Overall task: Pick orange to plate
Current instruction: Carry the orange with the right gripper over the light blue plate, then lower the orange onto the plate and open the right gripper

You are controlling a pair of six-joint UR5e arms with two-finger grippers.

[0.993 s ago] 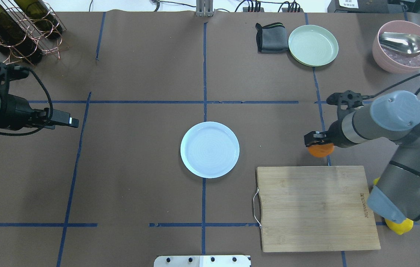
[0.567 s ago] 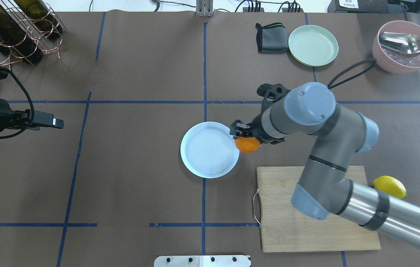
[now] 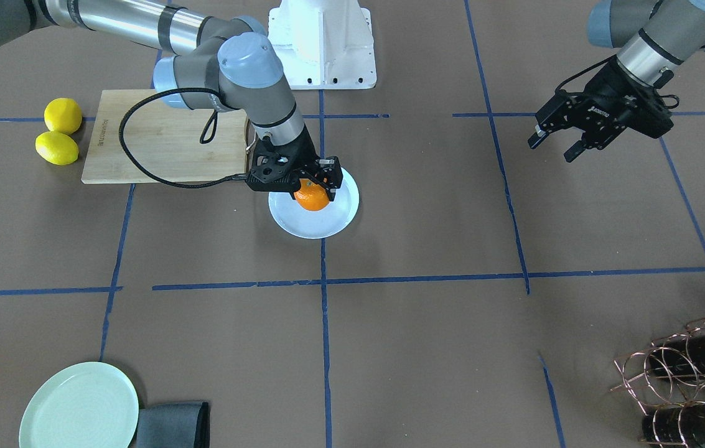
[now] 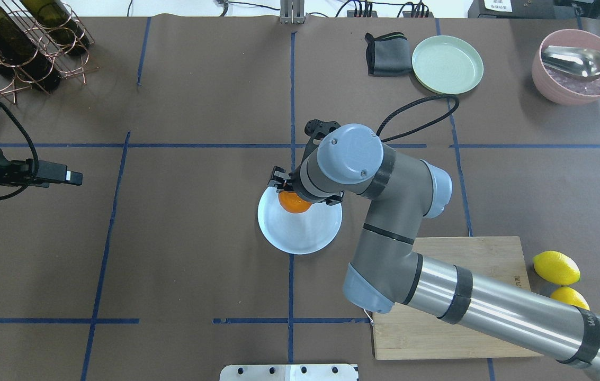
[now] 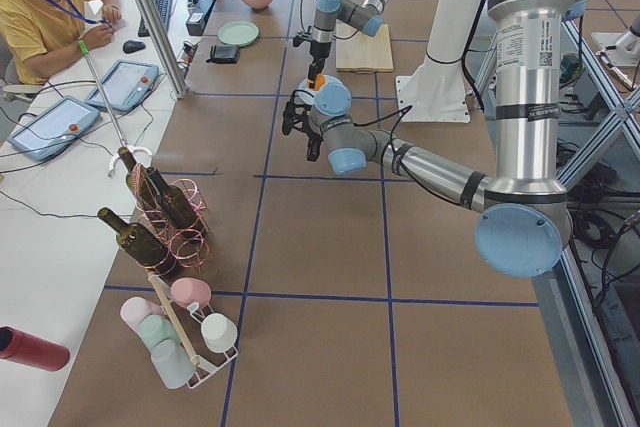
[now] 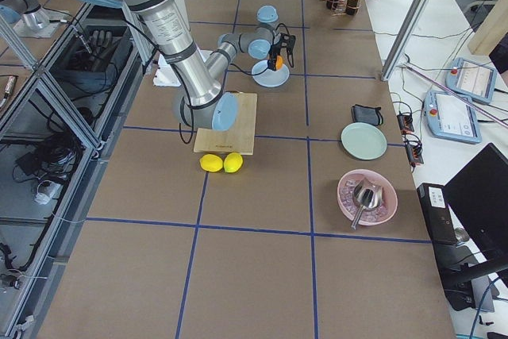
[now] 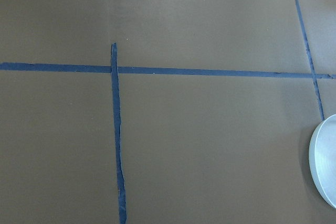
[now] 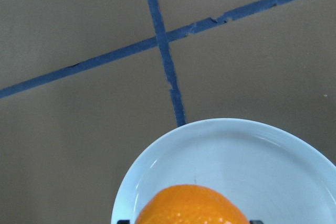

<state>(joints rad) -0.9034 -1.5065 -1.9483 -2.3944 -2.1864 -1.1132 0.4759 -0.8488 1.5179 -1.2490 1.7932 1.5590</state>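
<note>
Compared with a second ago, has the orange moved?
Yes. In the overhead view the orange, held in the right gripper, went left from just beyond the cutting board to over the plate.

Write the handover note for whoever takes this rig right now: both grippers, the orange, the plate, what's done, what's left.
Right gripper: shut on the orange, over the plate; whether the fruit touches it cannot be told.
Left gripper: open, empty, off to the robot's left, clear of the plate.
Done: orange picked up and brought over the plate.
Left: lower if needed, open the right gripper, pull the arm back.
</note>
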